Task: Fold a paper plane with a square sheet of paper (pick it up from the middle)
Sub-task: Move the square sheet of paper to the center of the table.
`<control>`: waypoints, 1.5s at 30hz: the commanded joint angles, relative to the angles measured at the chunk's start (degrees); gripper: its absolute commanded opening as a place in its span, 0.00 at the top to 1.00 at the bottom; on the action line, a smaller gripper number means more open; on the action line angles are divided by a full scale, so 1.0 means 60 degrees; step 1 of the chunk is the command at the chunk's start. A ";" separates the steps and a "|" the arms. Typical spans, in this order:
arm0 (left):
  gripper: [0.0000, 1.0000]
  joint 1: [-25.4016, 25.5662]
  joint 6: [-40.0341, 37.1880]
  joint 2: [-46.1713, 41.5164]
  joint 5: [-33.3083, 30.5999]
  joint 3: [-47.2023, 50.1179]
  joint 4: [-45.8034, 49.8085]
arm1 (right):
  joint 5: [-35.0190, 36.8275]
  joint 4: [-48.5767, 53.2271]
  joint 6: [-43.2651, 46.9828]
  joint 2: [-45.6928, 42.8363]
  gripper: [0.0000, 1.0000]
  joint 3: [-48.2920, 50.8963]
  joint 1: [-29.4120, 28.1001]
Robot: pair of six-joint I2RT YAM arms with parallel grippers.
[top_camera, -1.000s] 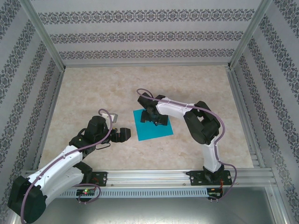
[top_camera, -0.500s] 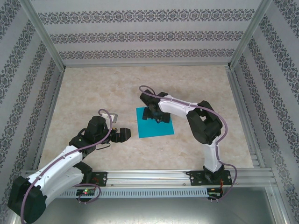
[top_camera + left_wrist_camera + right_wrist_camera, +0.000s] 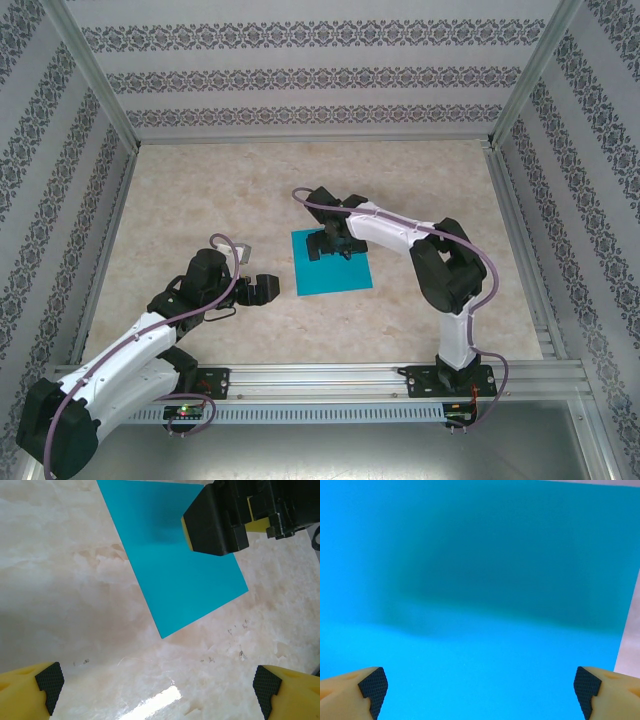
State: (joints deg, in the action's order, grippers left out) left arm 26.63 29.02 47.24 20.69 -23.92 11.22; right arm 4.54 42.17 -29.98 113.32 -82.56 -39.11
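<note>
While the left claw (image 3: 268, 288) is held well above the marbled surface (image 3: 200, 190), fingers spread wide with nothing between them, the square sheet of paper (image 3: 338, 275) lies flat just to its right, mid-surface. Above the sheet's far part hangs the right claw (image 3: 330, 246), fingers likewise wide apart, gripping nothing.

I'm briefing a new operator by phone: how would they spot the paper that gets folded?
Find the pale marble-patterned table between the wallpapered walls. Near its middle, below the right arm's open pincer, lies the square sheet of paper. It is flat, uncreased and plain teal-blue, the one vivid patch on that beige top.
</note>
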 commanded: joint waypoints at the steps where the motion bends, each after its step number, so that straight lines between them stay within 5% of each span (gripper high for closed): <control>1: 0.00 0.0110 0.0130 -0.0066 -0.0117 -0.0048 0.0176 | -0.0165 -0.0173 0.0160 0.0588 0.03 -0.0176 0.0017; 22: 0.00 0.0103 0.0130 0.0043 -0.0121 0.0019 0.0180 | 0.0368 0.0222 -0.2151 0.1504 0.04 -0.0477 0.0308; 45: 0.00 0.0102 0.0130 0.0233 -0.0034 -0.0055 0.0050 | -0.0013 0.0312 -0.1105 0.0476 0.02 -0.0456 -0.0034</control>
State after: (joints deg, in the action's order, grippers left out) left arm 26.63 29.23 48.01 20.51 -23.94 11.38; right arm 5.06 42.85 -37.10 116.92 -86.02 -38.15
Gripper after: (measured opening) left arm 0.999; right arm 0.975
